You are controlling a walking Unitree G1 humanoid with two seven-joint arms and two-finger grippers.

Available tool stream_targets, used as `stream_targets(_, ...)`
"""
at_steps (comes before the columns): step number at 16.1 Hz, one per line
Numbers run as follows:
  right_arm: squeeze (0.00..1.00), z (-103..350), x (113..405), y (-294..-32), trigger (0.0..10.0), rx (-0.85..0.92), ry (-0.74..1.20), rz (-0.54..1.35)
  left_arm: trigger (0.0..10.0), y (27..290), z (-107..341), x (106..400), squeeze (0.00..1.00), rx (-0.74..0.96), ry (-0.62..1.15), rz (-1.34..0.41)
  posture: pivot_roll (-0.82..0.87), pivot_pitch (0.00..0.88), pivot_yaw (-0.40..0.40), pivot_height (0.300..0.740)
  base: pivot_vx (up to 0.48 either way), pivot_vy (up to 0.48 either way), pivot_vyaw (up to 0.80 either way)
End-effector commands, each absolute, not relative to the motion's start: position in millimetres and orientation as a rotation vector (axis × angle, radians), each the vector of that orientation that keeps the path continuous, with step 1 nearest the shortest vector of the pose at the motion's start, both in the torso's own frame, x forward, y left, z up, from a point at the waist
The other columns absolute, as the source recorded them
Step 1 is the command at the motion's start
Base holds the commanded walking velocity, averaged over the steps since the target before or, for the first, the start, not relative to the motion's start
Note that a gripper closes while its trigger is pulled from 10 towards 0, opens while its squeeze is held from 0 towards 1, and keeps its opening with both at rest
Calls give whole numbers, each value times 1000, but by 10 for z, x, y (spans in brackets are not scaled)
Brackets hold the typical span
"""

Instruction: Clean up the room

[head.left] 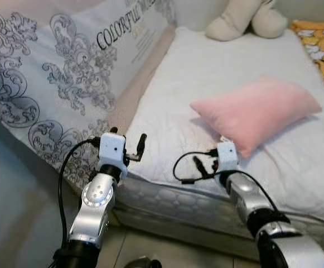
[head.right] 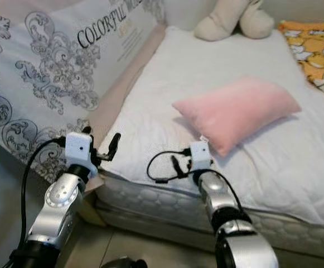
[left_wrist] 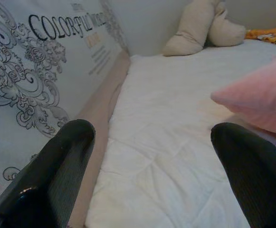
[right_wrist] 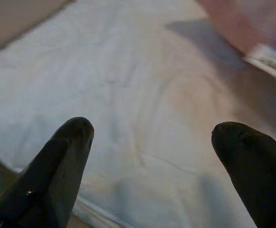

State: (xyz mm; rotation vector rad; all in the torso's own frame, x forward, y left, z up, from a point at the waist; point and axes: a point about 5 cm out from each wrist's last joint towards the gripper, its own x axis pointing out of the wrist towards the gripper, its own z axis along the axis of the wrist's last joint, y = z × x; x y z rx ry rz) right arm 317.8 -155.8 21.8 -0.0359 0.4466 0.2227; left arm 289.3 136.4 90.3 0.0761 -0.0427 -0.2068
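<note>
White bed (head.left: 206, 84), both grippers open: right gripper (head.left: 205, 166) just short of pink pillow (head.left: 256, 111), left gripper (head.left: 129, 145) well off—reaching w/ right could shove it away.

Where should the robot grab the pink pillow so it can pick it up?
Probably the pink pillow corner nearest the right gripper, where a small white tag sticks out. That corner points toward the robot and tapers thin enough for the open jaws. Come in low over the white mattress from its front edge.

Pink pillow (head.left: 256, 111) on white mattress (head.left: 206, 84)
</note>
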Motion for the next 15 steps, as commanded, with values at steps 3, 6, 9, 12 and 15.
stream_targets(3, 0, 387, 3340, -1683, 10000, -48, 403, 106, 10000, 1342, 925, 2915, 0, 84, -46, -221, -88, 0, 146, 740, 0, 0, 0)
stream_targets(6, 0, 459, 3386, -1885, 10000, -82, 398, 10, 10000, 1341, 920, 2914, 0, 84, -43, -224, -90, 0, 149, 740, 0, 0, 0)
stream_targets(9, 0, 531, 3385, -2228, 10000, -97, 400, -160, 10000, 1323, 913, 2910, 0, 86, -39, -234, -89, 0, 151, 740, 0, 0, 0)
stream_targets(12, 0, 613, 3400, -2317, 10000, -144, 337, -176, 10000, 1314, 917, 2896, 0, 85, -46, -234, -89, 0, 142, 740, 0, 0, 0)
stream_targets(15, 0, 893, 3423, -1931, 10000, -187, -32, -129, 10000, 1342, 963, 2866, 0, 79, -75, -222, -91, 0, 124, 740, 0, 0, 0)
